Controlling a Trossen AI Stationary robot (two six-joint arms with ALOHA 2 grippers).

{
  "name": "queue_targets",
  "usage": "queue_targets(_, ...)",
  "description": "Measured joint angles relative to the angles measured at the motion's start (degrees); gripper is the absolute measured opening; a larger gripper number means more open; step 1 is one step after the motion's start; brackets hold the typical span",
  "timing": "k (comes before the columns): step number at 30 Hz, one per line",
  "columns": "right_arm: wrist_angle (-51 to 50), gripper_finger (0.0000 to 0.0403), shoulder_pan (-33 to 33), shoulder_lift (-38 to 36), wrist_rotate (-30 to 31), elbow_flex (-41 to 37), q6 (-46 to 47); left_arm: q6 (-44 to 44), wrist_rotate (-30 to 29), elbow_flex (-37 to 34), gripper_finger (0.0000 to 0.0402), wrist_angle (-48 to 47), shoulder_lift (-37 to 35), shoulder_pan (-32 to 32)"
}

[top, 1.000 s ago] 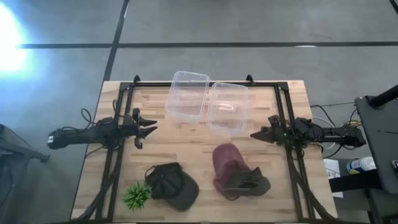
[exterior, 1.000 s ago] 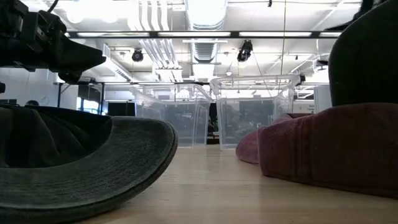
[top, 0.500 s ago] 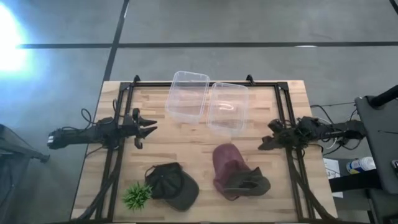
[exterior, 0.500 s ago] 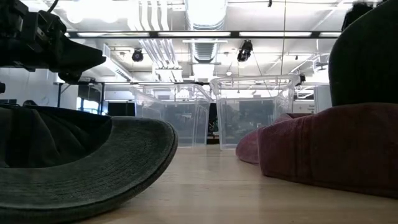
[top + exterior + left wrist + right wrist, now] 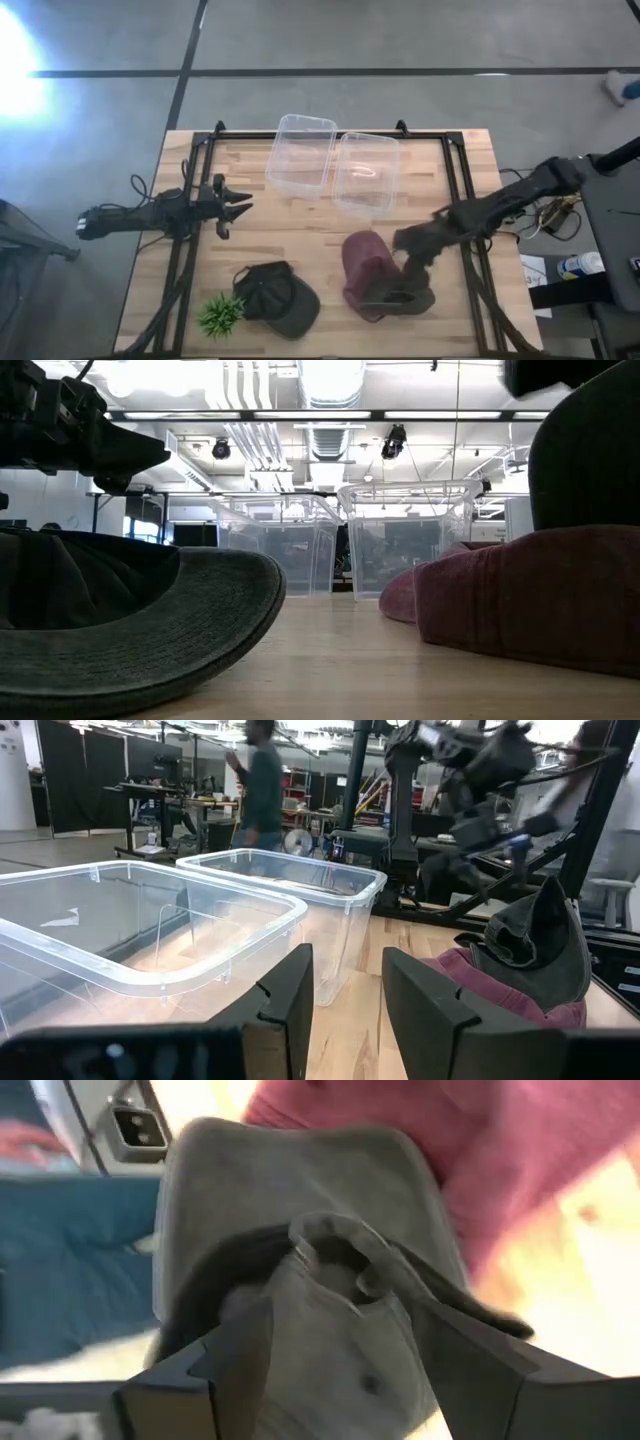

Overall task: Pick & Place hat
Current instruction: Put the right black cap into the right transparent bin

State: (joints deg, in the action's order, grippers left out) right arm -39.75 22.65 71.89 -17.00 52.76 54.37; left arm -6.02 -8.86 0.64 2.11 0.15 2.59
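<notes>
A maroon hat (image 5: 362,262) lies near the table's middle. A grey-olive cap (image 5: 400,294) rests partly on its near right side and fills the right wrist view (image 5: 300,1280). A dark green cap (image 5: 280,298) lies to their left, its brim on the wood (image 5: 150,630). My right gripper (image 5: 404,243) hovers open over the grey-olive cap, its fingers standing on either side of the cap's back opening (image 5: 335,1370) without touching. My left gripper (image 5: 238,209) waits open at the table's left, also shown in its wrist view (image 5: 350,1000).
Two clear plastic bins (image 5: 303,152) (image 5: 365,172) stand side by side at the far middle. A small green plant (image 5: 220,315) sits at the near left beside the dark green cap. A black frame (image 5: 455,180) runs around the tabletop. A person stands in the room beyond (image 5: 262,775).
My right arm has swung in from the table's right edge, toward the left and the near side, and now reaches over the maroon hat and the grey-olive cap. The hats have not moved.
</notes>
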Motion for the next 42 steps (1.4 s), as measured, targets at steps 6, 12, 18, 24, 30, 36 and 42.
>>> queue_targets(6, -7.74, 0.0232, 3.02, 13.54, 2.09, 16.03, -4.27, 0.0, 0.02, 0.0, 0.0116, 0.0, 0.06, 0.0)
queue_targets(12, -17.98, 0.0234, 6.12, 24.31, 1.94, 30.05, -5.65, 0.0, 0.0, 0.0, 0.0116, 0.0, 0.06, 0.0)
queue_targets(18, -26.33, 0.0241, 7.83, 32.06, 2.21, 36.71, -9.45, 0.0, 0.01, 0.0, 0.0116, 0.0, 0.06, 0.0)
queue_targets(24, -25.67, 0.0228, 7.86, 35.68, 1.5, 35.62, -11.09, 0.0, 0.02, 0.0, 0.0116, 0.0, 0.06, 0.0)
queue_targets(30, -22.75, 0.0126, 6.69, 35.67, 1.48, 35.33, -10.82, 0.0, 0.02, 0.0, 0.0116, 0.0, 0.06, 0.0)
queue_targets(36, -22.45, 0.0018, 5.99, 34.78, 1.56, 35.21, -10.06, 0.0, 0.02, 0.0, 0.0116, 0.0, 0.08, 0.0)
queue_targets(42, -21.04, 0.0012, 5.0, 28.85, 3.74, 35.64, -3.75, 0.0, 0.02, 0.0, 0.0116, 0.0, 0.08, 0.02)
